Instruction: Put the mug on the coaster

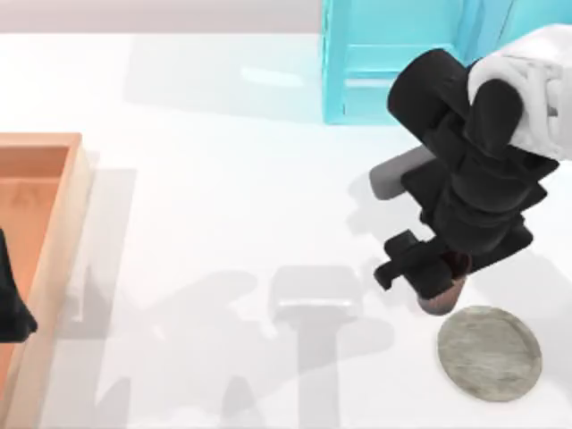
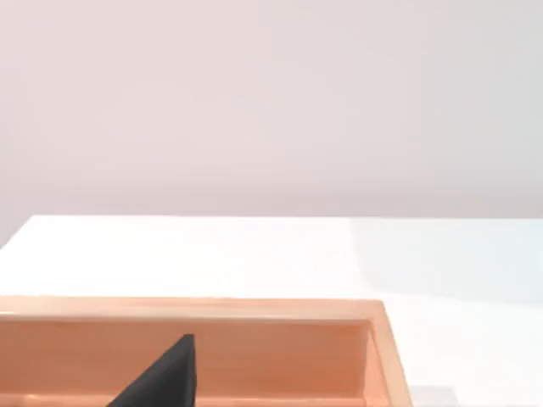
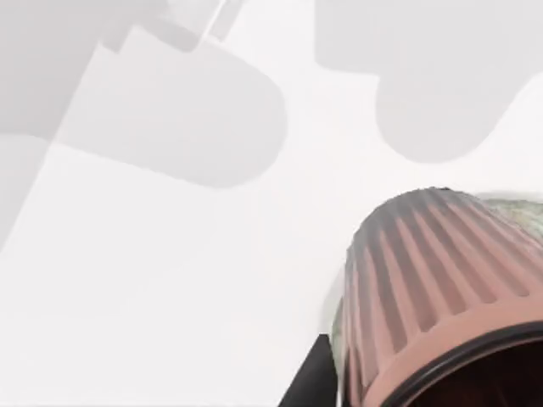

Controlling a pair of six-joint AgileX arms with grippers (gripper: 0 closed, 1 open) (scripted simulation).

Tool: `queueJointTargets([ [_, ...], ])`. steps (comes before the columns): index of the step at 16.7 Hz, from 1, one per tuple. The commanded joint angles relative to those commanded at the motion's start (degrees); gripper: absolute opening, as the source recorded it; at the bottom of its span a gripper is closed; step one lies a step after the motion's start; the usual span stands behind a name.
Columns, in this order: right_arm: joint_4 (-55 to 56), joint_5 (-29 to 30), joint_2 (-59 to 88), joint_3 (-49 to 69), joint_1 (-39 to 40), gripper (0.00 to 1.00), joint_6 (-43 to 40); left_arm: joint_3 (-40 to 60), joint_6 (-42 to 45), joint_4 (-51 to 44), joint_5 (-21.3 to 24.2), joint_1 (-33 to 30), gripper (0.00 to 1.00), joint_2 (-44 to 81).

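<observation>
The mug [image 1: 444,300], copper-brown with ribbed sides, sits under my right gripper [image 1: 436,279], just off the upper-left edge of the coaster [image 1: 490,351], a flat grey-green disc at the table's front right. In the right wrist view the mug [image 3: 433,288] is very close, with one dark finger [image 3: 310,381] against its side and the coaster [image 3: 519,212] showing behind it. The gripper looks shut on the mug. I cannot tell if the mug rests on the table. My left gripper [image 1: 11,304] is parked at the far left over the wooden tray.
A wooden tray [image 1: 63,223] runs along the left edge, and its rim [image 2: 254,309] also appears in the left wrist view. A light-blue see-through box [image 1: 393,63] stands at the back right. Bare white table lies between tray and mug.
</observation>
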Motion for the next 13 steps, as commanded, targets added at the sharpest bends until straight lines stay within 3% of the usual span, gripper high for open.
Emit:
queueJointTargets([
  [3, 0.91, -0.04, -8.41, -8.10, -3.31, 0.00, 13.07, 0.00, 0.00, 0.00, 0.00, 0.00, 1.00, 0.00],
  [6, 1.94, -0.14, -14.80, -13.71, -5.79, 0.00, 20.73, 0.00, 0.00, 0.00, 0.00, 0.00, 1.00, 0.00],
  [13, 2.40, -0.21, -16.49, -15.49, -6.34, 0.00, 22.84, 0.00, 0.00, 0.00, 0.00, 0.00, 1.00, 0.00],
])
